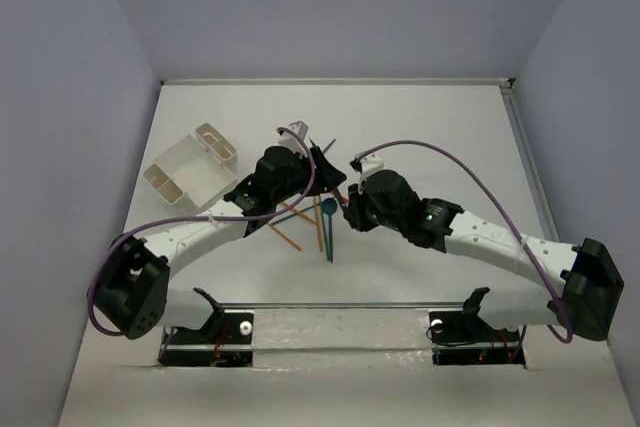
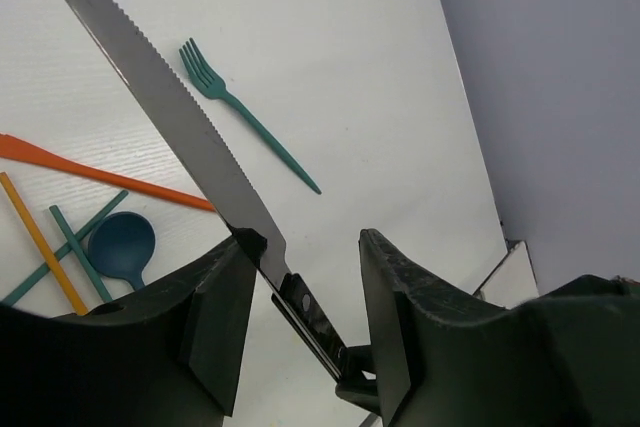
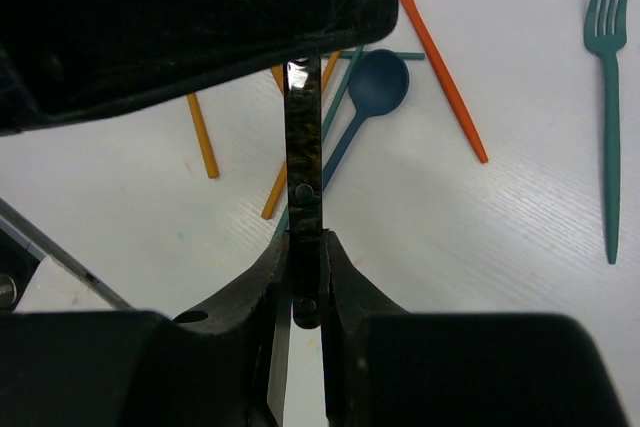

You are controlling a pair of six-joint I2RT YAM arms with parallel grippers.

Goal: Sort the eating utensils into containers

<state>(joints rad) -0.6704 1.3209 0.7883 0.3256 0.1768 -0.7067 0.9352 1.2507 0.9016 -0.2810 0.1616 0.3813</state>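
Note:
My right gripper (image 3: 307, 239) is shut on the dark handle of a serrated metal knife (image 3: 304, 147) and holds it above the table. My left gripper (image 2: 305, 242) is open, with its jaws on either side of that knife (image 2: 190, 137); the blade lies close against the left finger (image 2: 215, 307). In the top view the two grippers meet at the table's middle, left (image 1: 328, 175) and right (image 1: 350, 205). On the table below lie a teal fork (image 2: 245, 112), an orange knife (image 2: 100, 172), a blue spoon (image 2: 120, 242), orange sticks (image 2: 40, 242) and teal sticks (image 2: 75, 247). The white container (image 1: 190, 172) stands at the left.
The loose utensils (image 1: 310, 222) lie in a pile under the two grippers. The white table ends at grey walls at the back and both sides. The arm bases (image 1: 340, 332) are at the near edge.

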